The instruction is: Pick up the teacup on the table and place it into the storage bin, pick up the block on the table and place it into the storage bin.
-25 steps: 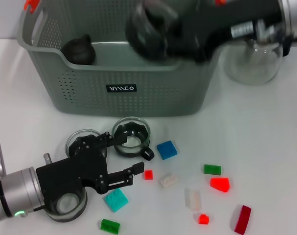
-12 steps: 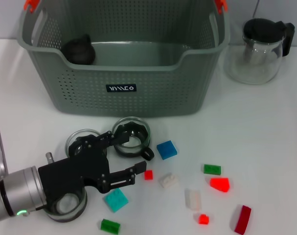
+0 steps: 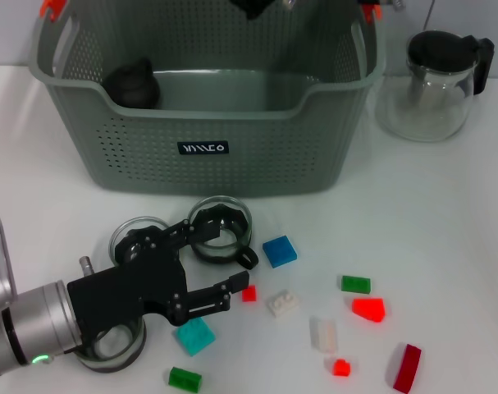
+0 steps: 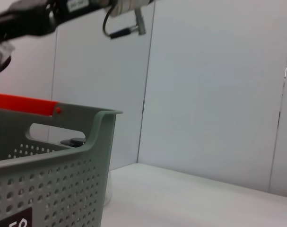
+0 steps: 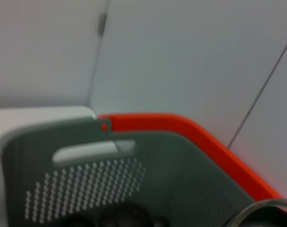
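The grey-green storage bin [image 3: 207, 156] stands at the back of the table, and its corner with an orange handle shows in the left wrist view [image 4: 48, 156] and right wrist view [image 5: 134, 137]. A glass teacup [image 3: 221, 226] with a dark handle sits just in front of it. My left gripper [image 3: 218, 256] is open low over the table, one finger at this teacup's rim and the other near a small red block [image 3: 249, 292]. A blue block [image 3: 280, 250] and a teal block [image 3: 194, 335] lie close by. Only a dark bit of my right arm [image 3: 253, 6] shows above the bin.
Two more glass cups [image 3: 138, 236] [image 3: 109, 345] sit by my left arm. Several small blocks, such as a red one [image 3: 368, 309], lie scattered to the right. A glass pitcher [image 3: 433, 82] stands right of the bin. A dark rounded object [image 3: 132, 82] lies inside the bin.
My right arm swept off from above the bin, left the head view, and now only its tip shows at the top edge. The left gripper crept slightly toward the teacup.
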You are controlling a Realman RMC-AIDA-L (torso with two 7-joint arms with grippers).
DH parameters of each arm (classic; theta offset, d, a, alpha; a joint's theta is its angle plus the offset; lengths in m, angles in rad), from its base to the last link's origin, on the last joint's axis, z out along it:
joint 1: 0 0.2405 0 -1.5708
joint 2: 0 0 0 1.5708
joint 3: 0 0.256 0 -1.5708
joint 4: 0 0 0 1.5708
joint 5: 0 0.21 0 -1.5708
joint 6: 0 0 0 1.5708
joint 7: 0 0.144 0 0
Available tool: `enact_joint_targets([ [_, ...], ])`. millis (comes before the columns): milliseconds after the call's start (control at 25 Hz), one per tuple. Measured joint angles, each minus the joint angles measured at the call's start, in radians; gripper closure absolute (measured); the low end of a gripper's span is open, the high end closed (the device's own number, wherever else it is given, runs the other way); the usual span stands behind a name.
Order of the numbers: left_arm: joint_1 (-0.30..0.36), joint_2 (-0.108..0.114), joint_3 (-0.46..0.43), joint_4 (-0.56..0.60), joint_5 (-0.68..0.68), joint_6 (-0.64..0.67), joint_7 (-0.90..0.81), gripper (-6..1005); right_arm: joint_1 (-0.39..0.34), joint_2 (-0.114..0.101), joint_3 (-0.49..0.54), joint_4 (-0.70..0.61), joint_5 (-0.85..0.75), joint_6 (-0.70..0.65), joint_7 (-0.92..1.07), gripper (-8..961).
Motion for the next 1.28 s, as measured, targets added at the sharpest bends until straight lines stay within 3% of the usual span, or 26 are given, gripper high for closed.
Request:
enact_joint_targets([
  [240,-0.002,0.0,0.0,-0.01,-0.001,-0.003,0.01,248,0.036,0.004,-0.026,0.147,-0.001,0.118,-0.087,898],
  [640,-0.007,0.0,0.0,-0.021,-0.002,-0.008,0.011,251,0.051,-0.014,-0.027,0.267,-0.003,0.184,-0.102,898],
  [1280,-0.007,0.001,-0.002,-0.022,-0.01,-0.009,0.011,255,0.037,-0.003,-0.027,0.299,-0.014,0.209,-0.107,897],
])
